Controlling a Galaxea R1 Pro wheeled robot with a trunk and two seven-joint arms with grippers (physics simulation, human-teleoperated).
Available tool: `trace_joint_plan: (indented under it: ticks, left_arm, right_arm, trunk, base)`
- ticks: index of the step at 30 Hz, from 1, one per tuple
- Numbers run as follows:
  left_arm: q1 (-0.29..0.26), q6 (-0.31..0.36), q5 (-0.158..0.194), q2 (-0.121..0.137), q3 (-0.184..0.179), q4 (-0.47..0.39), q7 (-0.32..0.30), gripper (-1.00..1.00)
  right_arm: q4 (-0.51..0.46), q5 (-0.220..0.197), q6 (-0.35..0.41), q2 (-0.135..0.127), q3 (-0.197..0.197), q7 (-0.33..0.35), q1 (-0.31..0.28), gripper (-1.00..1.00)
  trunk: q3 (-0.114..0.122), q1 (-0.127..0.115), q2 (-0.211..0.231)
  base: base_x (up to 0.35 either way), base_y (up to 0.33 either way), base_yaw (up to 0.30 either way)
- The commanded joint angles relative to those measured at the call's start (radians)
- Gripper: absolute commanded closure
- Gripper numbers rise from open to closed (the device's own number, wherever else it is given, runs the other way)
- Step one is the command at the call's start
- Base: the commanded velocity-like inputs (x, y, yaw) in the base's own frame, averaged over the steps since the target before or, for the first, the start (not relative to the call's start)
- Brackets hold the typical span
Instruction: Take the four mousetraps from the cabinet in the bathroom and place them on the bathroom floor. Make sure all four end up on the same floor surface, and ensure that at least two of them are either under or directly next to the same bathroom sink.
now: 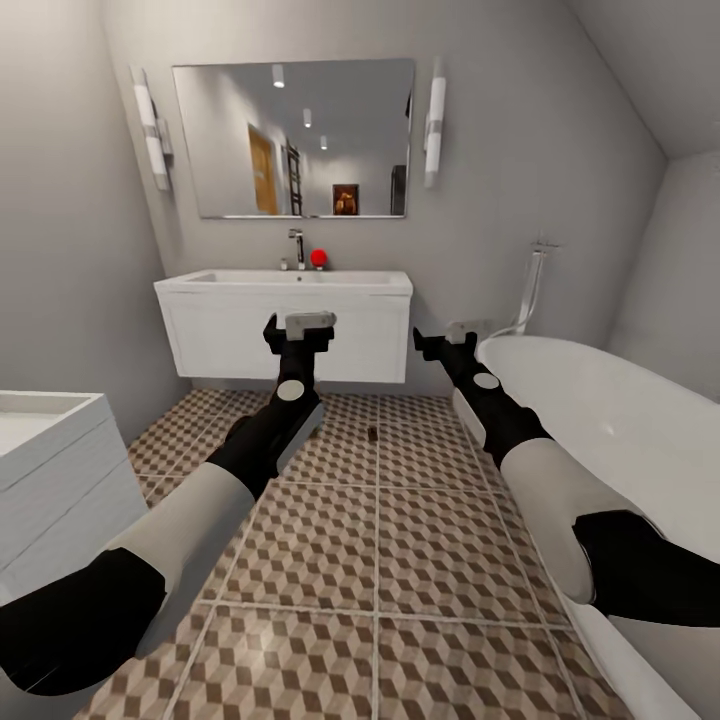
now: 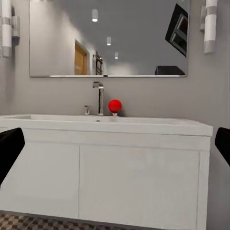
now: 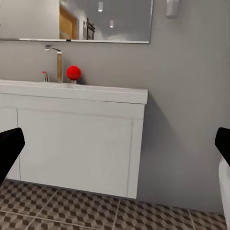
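Looks like it's between pickups, facing the white sink (image 1: 283, 315) over the cube-patterned floor (image 1: 400, 560), tub (image 1: 620, 430) alongside. Both the left gripper (image 1: 298, 333) and right gripper (image 1: 448, 343) are spread apart and empty. One small dark speck (image 1: 372, 434) sits on the tiles near the sink, maybe a mousetrap, too tiny to tell. Next move is probably finding the cabinet.

Ahead of us a white wall-hung sink vanity (image 1: 283, 325) stands against the far wall, a wide rectangular mirror (image 1: 293, 137) above it. A white bathtub (image 1: 620, 430) lies along our right, the cube-patterned tile floor (image 1: 420, 560) between, a white cabinet (image 1: 50, 470) at our left.
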Motion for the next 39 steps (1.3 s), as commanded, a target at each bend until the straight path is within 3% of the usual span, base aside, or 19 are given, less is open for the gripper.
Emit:
trace_joint_plan:
  ticks: [1, 26, 39]
  left_arm:
    - [-0.001, -0.006, 0.011, 0.001, -0.005, 0.001, 0.006, -1.00]
    - [-0.001, -0.005, 0.011, 0.001, -0.005, 0.001, 0.006, -1.00]
    - [0.000, -0.005, 0.011, 0.001, -0.005, 0.000, 0.006, -1.00]
  right_arm:
    - [0.001, -0.002, -0.004, 0.000, 0.001, 0.002, -0.001, -1.00]
    - [0.001, -0.001, -0.004, 0.000, 0.001, 0.000, -0.001, -1.00]
    - [0.001, -0.001, -0.003, -0.001, 0.001, 0.000, -0.001, -1.00]
  trunk:
    - [0.003, -0.001, 0.000]
    - [0.100, -0.012, 0.006]
    - [0.100, -0.012, 0.006]
  base:
    - [0.000, 0.000, 0.000]
    - [0.000, 0.000, 0.000]
    - [0.000, 0.000, 0.000]
